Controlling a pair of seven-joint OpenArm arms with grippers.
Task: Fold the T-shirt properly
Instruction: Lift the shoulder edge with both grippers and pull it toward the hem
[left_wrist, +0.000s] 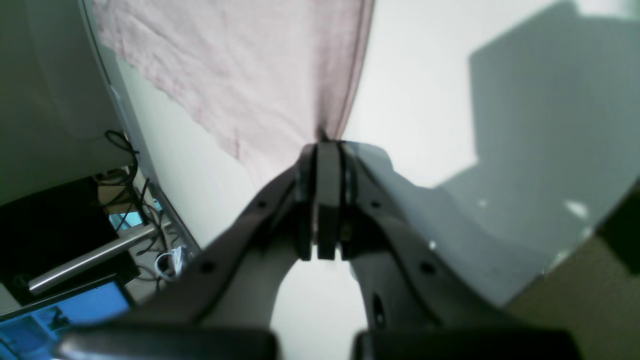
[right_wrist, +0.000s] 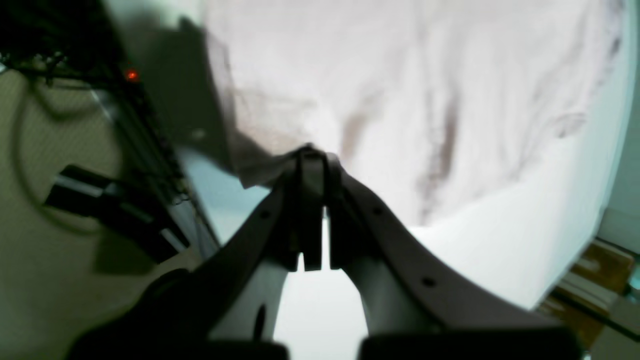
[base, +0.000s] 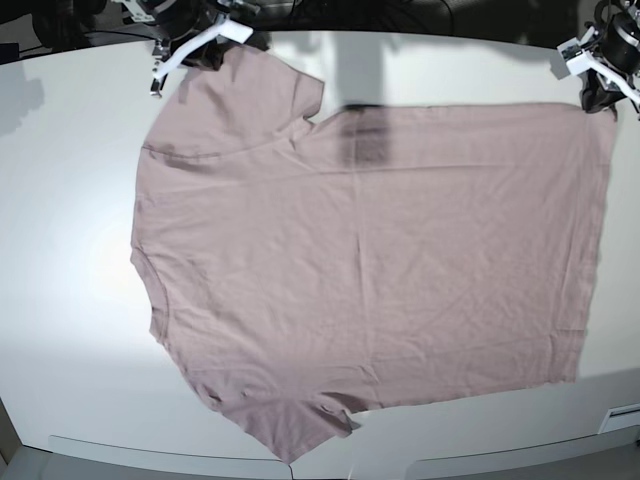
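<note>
The dusty-pink T-shirt is spread out with its far side held above the white table, its sleeves toward the left of the base view and its hem toward the right. At the far right corner of the hem, my left gripper is shut on the cloth. In the left wrist view the fingertips pinch the T-shirt at its corner. At the far left, my right gripper is shut on the edge of the far sleeve. The right wrist view shows this gripper clamped on a bunched bit of the T-shirt.
The table's far edge runs just behind both grippers. Past another edge of the table, the left wrist view shows cables, a metal bar and a blue object. The table's near edge lies close to the lower sleeve.
</note>
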